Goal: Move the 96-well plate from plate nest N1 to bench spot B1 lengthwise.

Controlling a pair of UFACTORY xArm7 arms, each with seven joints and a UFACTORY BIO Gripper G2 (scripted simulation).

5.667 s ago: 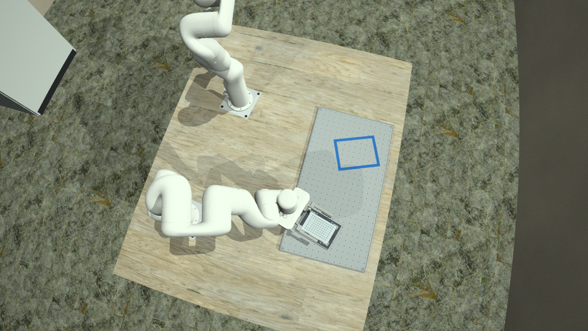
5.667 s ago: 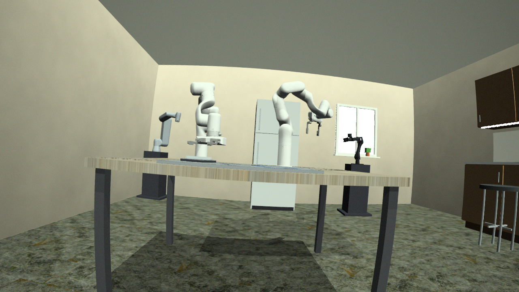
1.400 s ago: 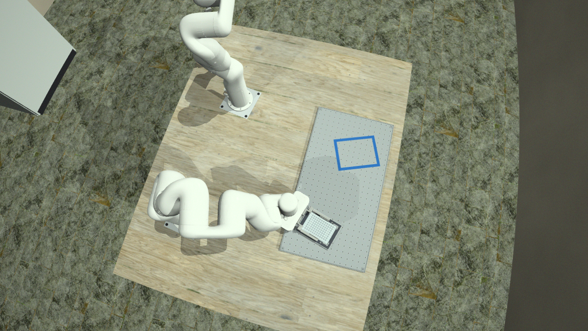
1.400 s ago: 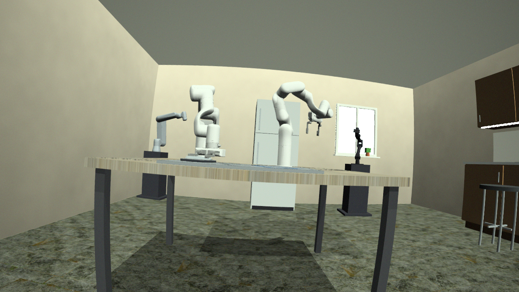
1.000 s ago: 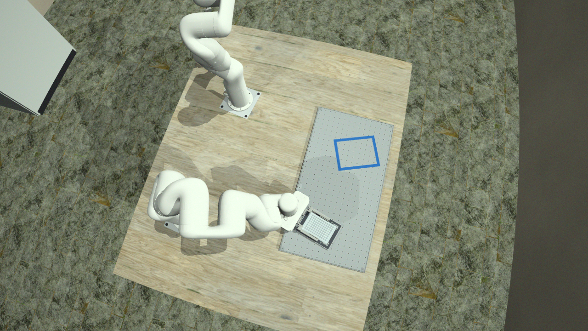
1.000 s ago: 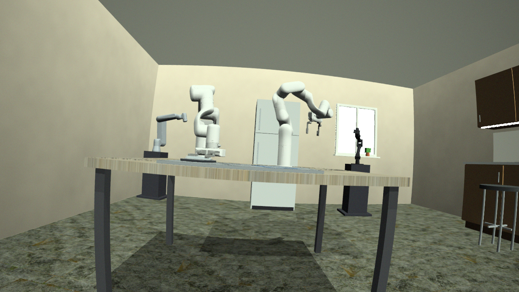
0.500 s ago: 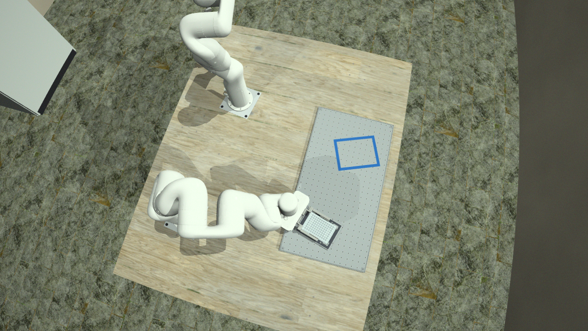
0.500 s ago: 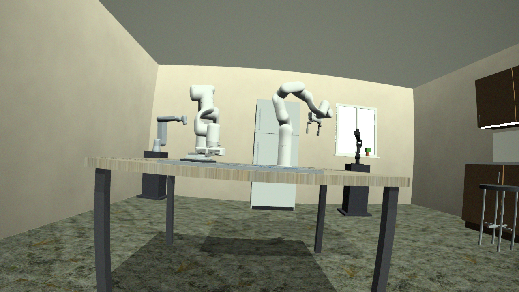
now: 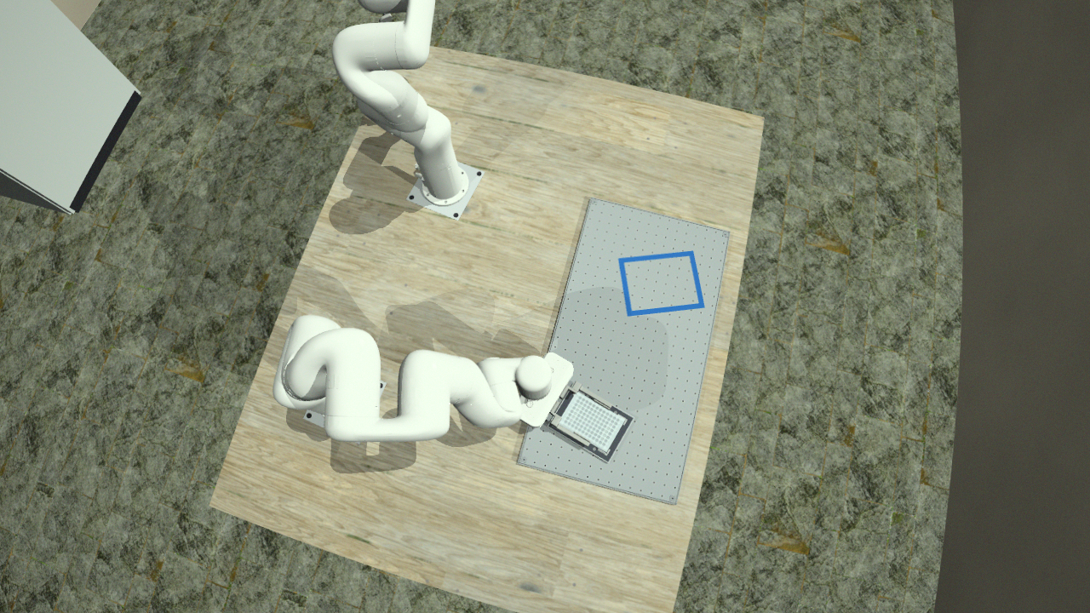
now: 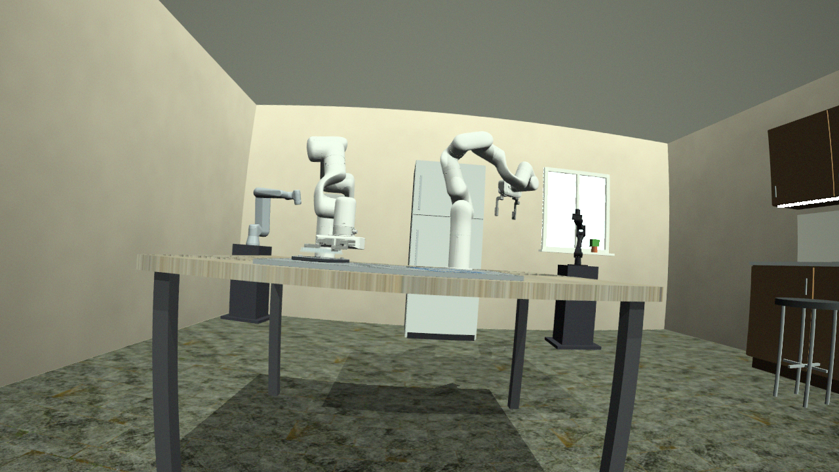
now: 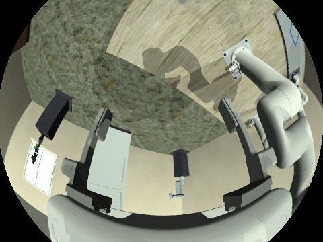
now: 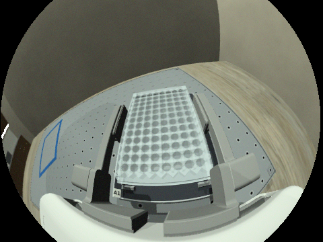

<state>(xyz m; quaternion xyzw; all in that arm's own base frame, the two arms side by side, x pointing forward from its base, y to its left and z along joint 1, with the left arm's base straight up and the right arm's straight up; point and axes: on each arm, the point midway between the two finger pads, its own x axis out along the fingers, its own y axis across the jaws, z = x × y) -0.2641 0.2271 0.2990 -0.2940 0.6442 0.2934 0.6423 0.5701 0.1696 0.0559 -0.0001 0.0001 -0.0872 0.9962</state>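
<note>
The clear 96-well plate is between the fingers of my right gripper, which is shut on its two long sides. The plate is raised slightly over the dark plate nest, and the nest's near edge with its A1 label shows in the right wrist view. The blue taped outline of B1 has nothing inside it. My left gripper is open and empty, held high and away from the grey board, beyond the table's edge.
The grey perforated board carries both the nest and the outline. The left arm's base stands on the wooden table, off the board. The right arm reaches low over the board's edge. A fridge stands behind the table.
</note>
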